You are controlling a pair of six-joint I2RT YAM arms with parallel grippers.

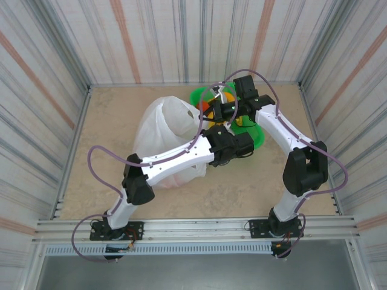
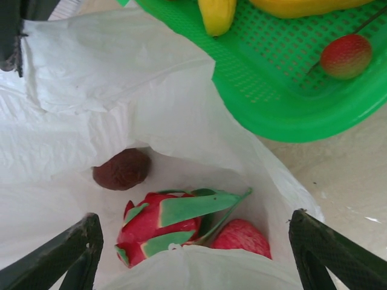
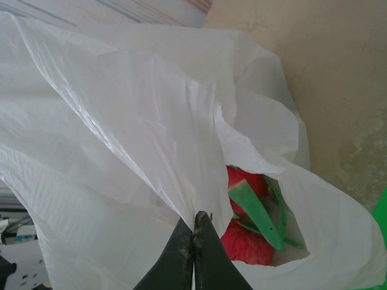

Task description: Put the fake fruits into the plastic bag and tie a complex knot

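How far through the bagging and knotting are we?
Done: a dark maroon toy fruit, a pink-red green-scaled dragon fruit and a red round fruit lie inside the thin translucent white plastic bag. In hand: the right tool pinches the bag's rim; the left tool hangs open above the mouth. Remaining: a yellow banana and a small red-green fruit sit in the green perforated plastic basket; no knot tied.

1 green plastic basket [image 1: 260, 138] right of centre toward the far side, flat on a beige, stone-mottled tabletop [image 1: 242, 188]. Perforated grid floor, smooth raised rim, rounded corners. 3 walls [image 1: 181, 36] around the table: white ribbed panels with grey and reddish-brown stripes. Along the near edge, 1 aluminium rail [image 1: 199, 226] and, just below it, 1 slotted grey strip [image 1: 199, 249].
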